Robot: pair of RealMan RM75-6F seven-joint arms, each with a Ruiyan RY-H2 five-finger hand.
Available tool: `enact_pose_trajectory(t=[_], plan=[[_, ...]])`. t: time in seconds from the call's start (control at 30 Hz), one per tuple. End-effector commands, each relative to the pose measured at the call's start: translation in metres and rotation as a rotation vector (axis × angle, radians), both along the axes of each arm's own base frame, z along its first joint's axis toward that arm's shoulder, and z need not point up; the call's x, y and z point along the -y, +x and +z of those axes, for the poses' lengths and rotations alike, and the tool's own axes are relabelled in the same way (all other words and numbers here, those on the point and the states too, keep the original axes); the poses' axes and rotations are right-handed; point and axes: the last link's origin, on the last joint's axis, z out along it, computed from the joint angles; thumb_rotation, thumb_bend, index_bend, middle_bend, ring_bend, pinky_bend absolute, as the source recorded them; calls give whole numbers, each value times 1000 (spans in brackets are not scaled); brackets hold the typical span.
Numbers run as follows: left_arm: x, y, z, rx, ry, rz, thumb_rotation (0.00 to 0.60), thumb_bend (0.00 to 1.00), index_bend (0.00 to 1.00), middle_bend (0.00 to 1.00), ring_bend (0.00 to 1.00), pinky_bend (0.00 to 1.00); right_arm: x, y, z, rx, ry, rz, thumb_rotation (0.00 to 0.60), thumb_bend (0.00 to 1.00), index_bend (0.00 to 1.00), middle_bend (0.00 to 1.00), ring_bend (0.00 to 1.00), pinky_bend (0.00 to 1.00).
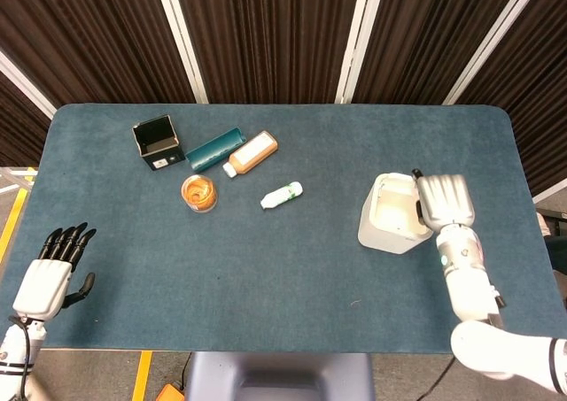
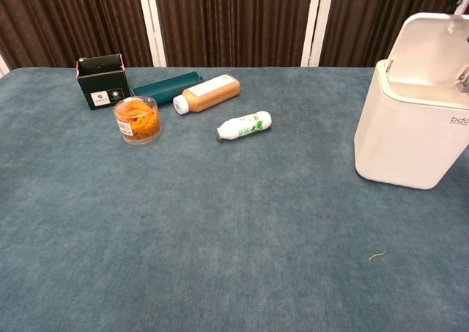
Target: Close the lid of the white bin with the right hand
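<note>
— Where was the white bin [image 1: 390, 226]?
— At about 3 o'clock on the table [image 1: 292, 295], its lid [image 2: 434, 50] raised.

— And the right hand [image 1: 443, 201]?
— Above the lid at the bin's 3 o'clock side. I could not tell how its fingers were set, or whether they touched the lid.

— The left hand [image 1: 55, 273]?
— At 8 o'clock over the table's front-left corner, fingers spread, holding nothing.

— Anything else?
— At 10 o'clock: a black box [image 1: 157, 142], a teal case [image 1: 213, 148], an orange bottle [image 1: 252, 153], an orange jar [image 1: 198, 192], and a small white bottle [image 1: 282, 195] nearer the middle.

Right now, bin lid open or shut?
Open. In the chest view the lid stands tilted up behind the white bin; the head view shows the bin's inside.
</note>
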Motion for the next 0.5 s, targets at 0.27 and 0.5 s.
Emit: enact_pose_trajectory(t=[0.27,0.5], plan=[[11,7,7,26,-6,-51,600,460,0,0,0,15,-40,-28,-14,-75,49,-30,600,596,345,1000,1000,1000],[9,5,7,27,-8,-41,600,461,0,0,0,15,-45,-44,-26,-92,84,-35,600,596,330,1000,1000,1000]])
